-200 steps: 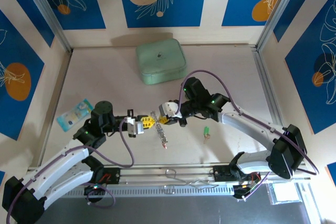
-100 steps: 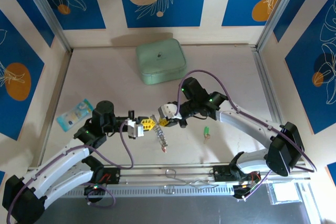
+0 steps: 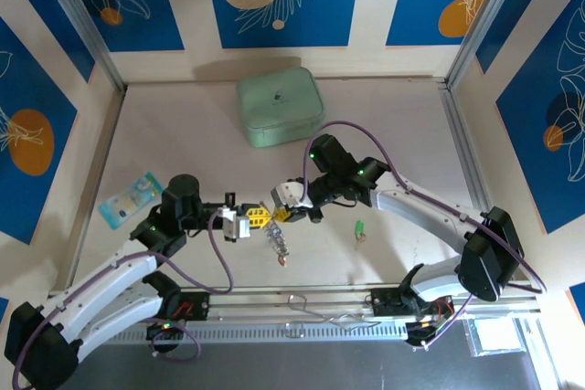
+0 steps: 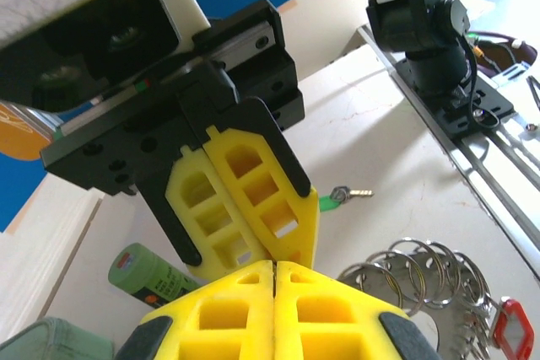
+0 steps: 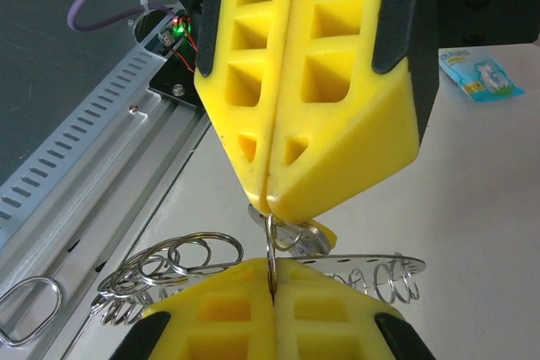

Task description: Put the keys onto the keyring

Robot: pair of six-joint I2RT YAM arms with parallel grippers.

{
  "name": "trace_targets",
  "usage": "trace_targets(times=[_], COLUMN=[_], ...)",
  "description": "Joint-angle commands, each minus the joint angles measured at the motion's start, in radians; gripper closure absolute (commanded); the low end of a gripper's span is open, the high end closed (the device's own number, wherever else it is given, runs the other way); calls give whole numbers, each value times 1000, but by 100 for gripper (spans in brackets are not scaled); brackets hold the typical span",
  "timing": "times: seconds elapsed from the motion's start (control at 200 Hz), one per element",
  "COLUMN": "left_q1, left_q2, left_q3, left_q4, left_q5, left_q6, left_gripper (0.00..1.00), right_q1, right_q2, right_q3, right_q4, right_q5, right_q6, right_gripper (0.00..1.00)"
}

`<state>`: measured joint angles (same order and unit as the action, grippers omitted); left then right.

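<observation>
Pale tabletop point(image 3: 183, 134): right gripper point(image 3: 281, 214) pinches one loop of the silvery coiled metal keyring point(image 3: 279, 242), hanging at its six o'clock; left gripper point(image 3: 259, 216) is pressed together, contents unclear. At three o'clock lies a green-headed key point(image 3: 360, 230).

Pale table point(image 3: 183, 148), mint case point(image 3: 281, 108), blue packet point(image 3: 130, 198), green key point(image 3: 360, 229)

One keyring point(image 3: 278, 239); two keys, green key point(image 3: 360, 230) and red key point(image 3: 284, 258); one case point(image 3: 280, 107); one packet point(image 3: 130, 198); one cylinder point(image 4: 148, 271).
</observation>
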<state>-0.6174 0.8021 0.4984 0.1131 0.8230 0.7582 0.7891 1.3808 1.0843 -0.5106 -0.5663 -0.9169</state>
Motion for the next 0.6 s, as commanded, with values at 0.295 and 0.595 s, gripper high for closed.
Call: trace_targets(times=[0.295, 0.595], left_q1=[-4, 10], left_q2=[48, 62], left_q3=[25, 20], left_q4=[2, 12], left_q5=[163, 191], left_q6=[-77, -123], left_gripper=[100, 100], right_q1=[-36, -44], right_q2=[-3, -22], right_q3=[40, 25], right_q4=[-12, -14], right_q5=[-140, -138], right_q6=[-8, -19], right_gripper=[100, 100])
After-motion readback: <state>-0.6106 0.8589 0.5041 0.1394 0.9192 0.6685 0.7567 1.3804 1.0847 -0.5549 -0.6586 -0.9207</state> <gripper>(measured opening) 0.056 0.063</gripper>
